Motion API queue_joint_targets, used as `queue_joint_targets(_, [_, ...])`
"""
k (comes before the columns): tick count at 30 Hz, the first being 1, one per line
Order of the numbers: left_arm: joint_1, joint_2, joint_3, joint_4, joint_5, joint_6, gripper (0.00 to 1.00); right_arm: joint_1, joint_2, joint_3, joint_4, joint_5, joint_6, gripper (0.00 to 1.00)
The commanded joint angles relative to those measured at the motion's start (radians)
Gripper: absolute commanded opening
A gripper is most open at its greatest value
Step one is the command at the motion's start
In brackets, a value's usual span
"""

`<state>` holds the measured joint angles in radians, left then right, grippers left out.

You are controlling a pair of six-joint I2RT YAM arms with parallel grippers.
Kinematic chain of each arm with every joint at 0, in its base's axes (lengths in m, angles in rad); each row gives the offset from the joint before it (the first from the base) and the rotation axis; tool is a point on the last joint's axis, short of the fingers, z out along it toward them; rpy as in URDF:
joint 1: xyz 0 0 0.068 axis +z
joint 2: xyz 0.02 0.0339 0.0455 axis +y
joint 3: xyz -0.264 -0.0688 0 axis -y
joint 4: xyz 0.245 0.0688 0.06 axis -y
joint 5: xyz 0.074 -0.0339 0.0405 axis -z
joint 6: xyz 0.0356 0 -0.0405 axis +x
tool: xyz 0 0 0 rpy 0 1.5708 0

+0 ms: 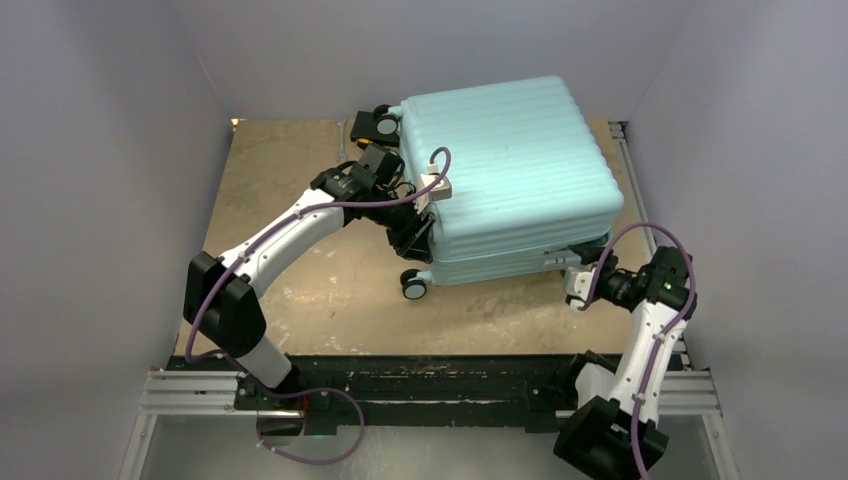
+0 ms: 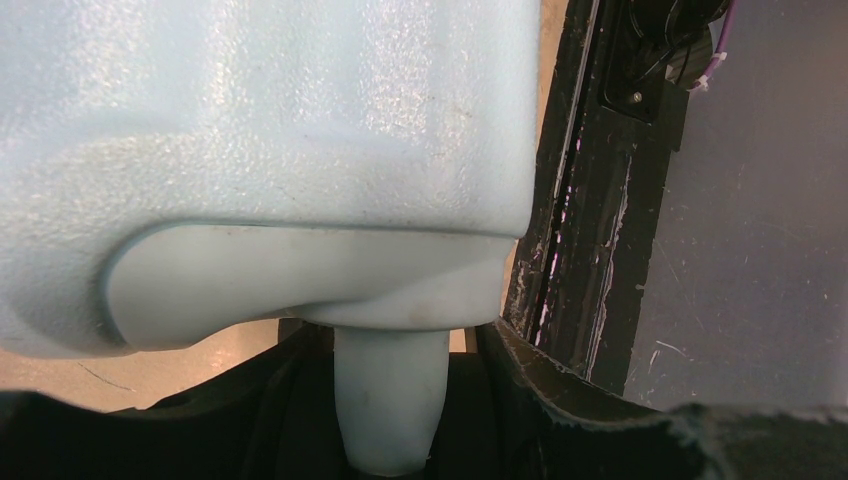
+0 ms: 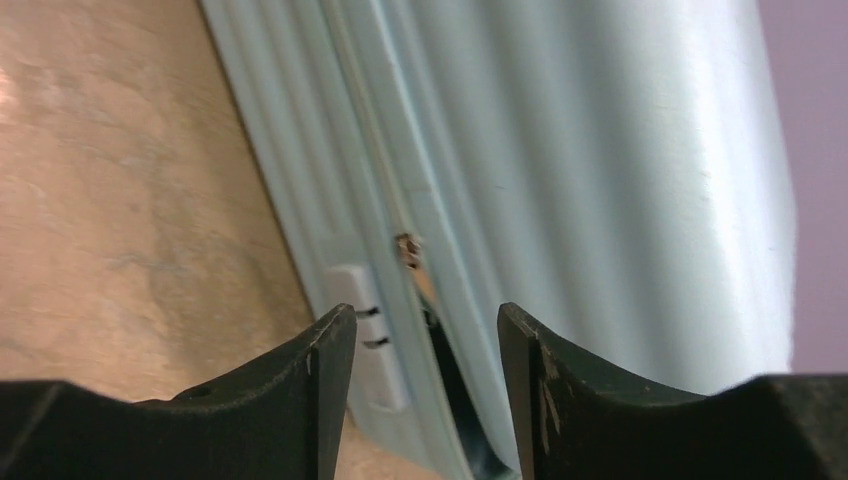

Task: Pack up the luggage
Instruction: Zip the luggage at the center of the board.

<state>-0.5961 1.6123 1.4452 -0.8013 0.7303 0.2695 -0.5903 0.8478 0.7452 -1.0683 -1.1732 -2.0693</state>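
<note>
The luggage (image 1: 510,160) is a big pale mint ribbed suitcase lying flat on the table, its lid down with a narrow gap left at the seam. My left gripper (image 1: 425,215) is at its wheel end, between the two wheels. In the left wrist view that gripper (image 2: 392,350) is shut on a pale mint stem (image 2: 390,415) that sticks out under the shell (image 2: 270,130). My right gripper (image 1: 577,283) is at the near right corner. In the right wrist view it (image 3: 425,325) stands open astride the seam (image 3: 400,250), the dark gap between its fingers.
Two black-and-white wheels (image 1: 412,285) (image 1: 385,125) stick out on the suitcase's left side. The brown tabletop (image 1: 300,180) lies mostly bare to the left. A black rail (image 1: 420,385) runs along the near edge. Grey walls close in on both sides.
</note>
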Motion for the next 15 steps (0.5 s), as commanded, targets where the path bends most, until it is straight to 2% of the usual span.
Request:
queue_joint_targets(1, [0.016,-0.022,0.069,0.111,0.064,0.011,0.00,0.040,0.001,-0.063,-0.032,0.007,-0.600,0.58])
queue_joint_targets(5, [0.016,-0.026,0.067,0.113,0.064,0.010,0.00,0.044,0.041,-0.089,0.072,-0.034,-0.550,0.62])
queue_joint_targets(10, [0.017,-0.026,0.066,0.113,0.059,0.009,0.00,0.078,0.086,-0.099,0.150,-0.075,-0.533,0.59])
queue_joint_targets(13, [0.016,-0.025,0.063,0.117,0.061,0.005,0.00,0.132,0.084,-0.101,0.256,-0.066,-0.415,0.54])
queue_joint_targets(15, [0.015,-0.021,0.064,0.120,0.061,0.002,0.00,0.185,0.060,-0.114,0.378,-0.047,-0.268,0.52])
